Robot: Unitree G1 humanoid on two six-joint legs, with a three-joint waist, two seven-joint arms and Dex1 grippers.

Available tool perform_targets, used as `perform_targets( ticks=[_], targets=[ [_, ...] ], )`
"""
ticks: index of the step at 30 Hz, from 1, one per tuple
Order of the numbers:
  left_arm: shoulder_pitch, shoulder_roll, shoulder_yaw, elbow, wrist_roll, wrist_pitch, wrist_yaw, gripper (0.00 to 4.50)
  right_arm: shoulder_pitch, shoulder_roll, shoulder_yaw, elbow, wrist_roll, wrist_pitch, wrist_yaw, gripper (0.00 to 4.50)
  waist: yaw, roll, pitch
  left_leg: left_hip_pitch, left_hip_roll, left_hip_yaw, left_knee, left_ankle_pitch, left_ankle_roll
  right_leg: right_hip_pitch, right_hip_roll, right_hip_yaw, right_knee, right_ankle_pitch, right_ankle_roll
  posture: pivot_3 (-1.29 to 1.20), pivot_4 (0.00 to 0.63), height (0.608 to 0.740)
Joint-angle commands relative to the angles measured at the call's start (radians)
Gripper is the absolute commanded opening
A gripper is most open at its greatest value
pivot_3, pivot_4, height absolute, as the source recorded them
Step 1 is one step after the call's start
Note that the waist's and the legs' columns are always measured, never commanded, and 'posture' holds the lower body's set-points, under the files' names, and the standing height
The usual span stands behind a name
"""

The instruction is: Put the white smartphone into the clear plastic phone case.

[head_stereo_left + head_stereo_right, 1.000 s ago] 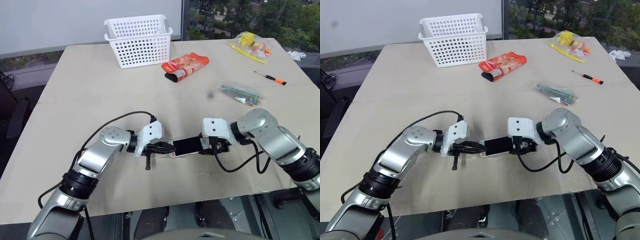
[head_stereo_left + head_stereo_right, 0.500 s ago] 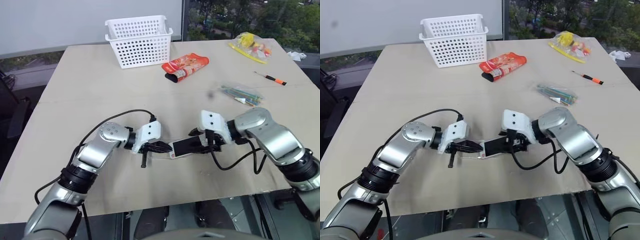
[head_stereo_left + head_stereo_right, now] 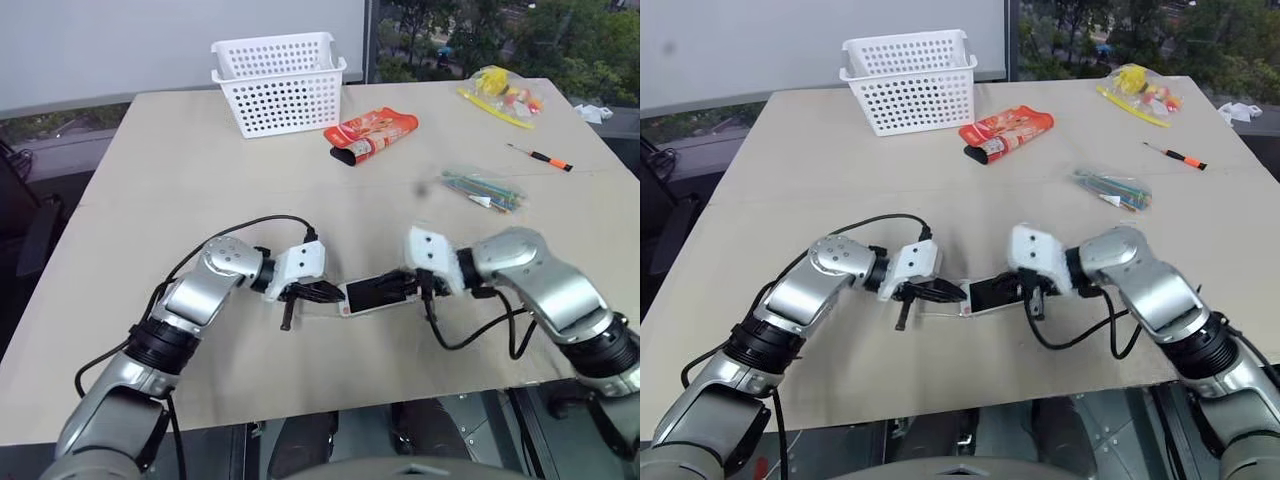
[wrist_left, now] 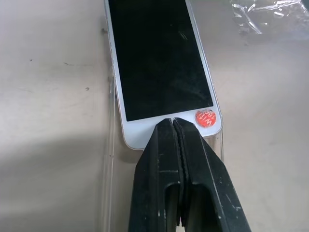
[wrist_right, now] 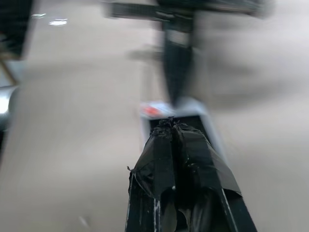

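so the phone (image 4: pixel 159 63) is lying screen-up near the front edge of the bench (image 3: pixel 200 170), right between the two grippers, and the clear case (image 4: pixel 112 159) can be made out under and around it as a thin see-through rim along one long side and past the end with the little orange sticker (image 4: pixel 206 118). the left gripper (image 4: pixel 174 126) has its jaws pressed fully together, nothing pinched between them, with the tip set on the white end of the phone as if it's being pushed down. the right gripper (image 5: pixel 170 126) is likewise closed with nothing gripped, its tip moving above the middle of the phone's screen. judging by that, the phone looks laid on the case already, and what's left is shifting it along into line with the case, then getting the edges properly snapped in all round. the far end and corners can't be seated yet. the basket (image 3: pixel 279 80) and the rest of the clutter sit well apart at the back.
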Motion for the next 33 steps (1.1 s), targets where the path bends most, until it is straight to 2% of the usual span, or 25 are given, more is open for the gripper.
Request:
perform_targets(
  ticks=[1, 11, 18, 22, 26, 33],
  targets=[
    [0.013, -0.002, -0.04, 0.04, 0.06, 0.003, 0.007, 0.0, -0.013, 0.009, 0.003, 0.026, 0.0, -0.067, 0.029, 0.05, 0.0, 0.0, 0.0, 0.0, 0.0, 0.0, 0.0, 0.0, 0.0, 0.0, 0.0, 0.0, 0.0, 0.0, 0.0, 0.0, 0.15, 0.74],
    [0.01, -0.013, -0.032, 0.027, 0.068, 0.007, 0.009, 0.0, -0.066, 0.035, 0.078, 0.119, -0.071, -0.041, 0.033, 0.05, 0.002, 0.0, 0.0, 0.003, 0.0, 0.001, 0.0, 0.0, 0.0, 0.001, 0.0, 0.001, 0.002, 0.0, 0.0, 0.0, 0.15, 0.74],
    [0.006, -0.015, -0.03, 0.009, 0.063, -0.004, 0.004, 0.0, -0.065, -0.003, -0.052, 0.072, -0.005, 0.034, 0.02, 0.05, 0.004, 0.0, 0.0, 0.002, 0.0, 0.001, 0.0, 0.0, 0.0, 0.001, 0.0, 0.001, 0.002, 0.0, 0.0, 0.0, 0.15, 0.74],
    [-0.022, -0.029, 0.021, -0.03, 0.012, 0.027, 0.014, 0.0, -0.033, -0.117, -0.201, 0.008, 0.091, 0.136, 0.05, 0.05, 0.009, 0.0, 0.0, 0.001, 0.0, 0.001, 0.0, 0.0, 0.0, 0.001, -0.001, 0.001, 0.001, 0.0, 0.0, 0.0, 0.15, 0.74],
    [-0.069, -0.022, 0.112, -0.087, -0.063, 0.111, 0.034, 0.0, 0.031, -0.244, -0.279, -0.009, 0.124, 0.154, 0.067, 0.05, 0.018, -0.001, 0.001, -0.004, 0.0, -0.001, 0.0, 0.0, 0.0, -0.004, -0.001, 0.0, -0.001, 0.0, 0.0, 0.0, 0.15, 0.74],
    [-0.083, 0.083, 0.211, -0.138, -0.103, 0.205, 0.033, 0.0, 0.095, -0.345, -0.296, 0.018, 0.12, 0.147, 0.066, 0.05, 0.002, -0.001, 0.002, -0.006, 0.0, 0.0, -0.002, 0.0, 0.0, -0.006, 0.0, 0.0, -0.001, 0.002, 0.002, 0.0, 0.15, 0.74]
  ],
)
